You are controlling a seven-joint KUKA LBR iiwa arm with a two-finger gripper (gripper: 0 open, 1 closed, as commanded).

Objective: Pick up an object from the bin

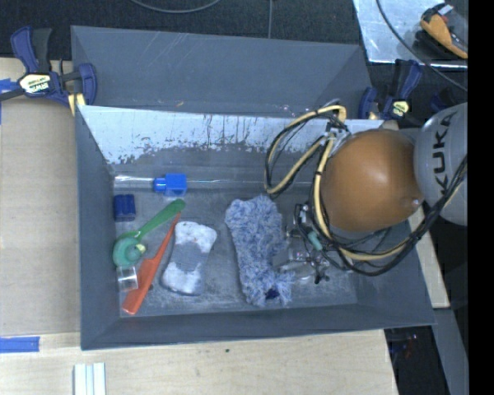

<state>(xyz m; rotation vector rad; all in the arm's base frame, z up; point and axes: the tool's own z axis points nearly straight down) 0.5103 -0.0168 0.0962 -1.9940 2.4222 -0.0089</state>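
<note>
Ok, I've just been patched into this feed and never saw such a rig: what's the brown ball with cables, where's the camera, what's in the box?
The brown dome is a cover on the robot arm's wrist, with cables looped round it. The arm reaches in from the right. Under the dome sits the gripper, low inside the grey metal bin, at the right edge of a blue-grey fuzzy cloth. The one camera looks down from above, slightly from the side. Further left lie a white and grey pad, a green scoop, an orange stick, a clear tube with a blue cap and a small blue block. Whether the gripper holds anything, I cannot tell.
</note>
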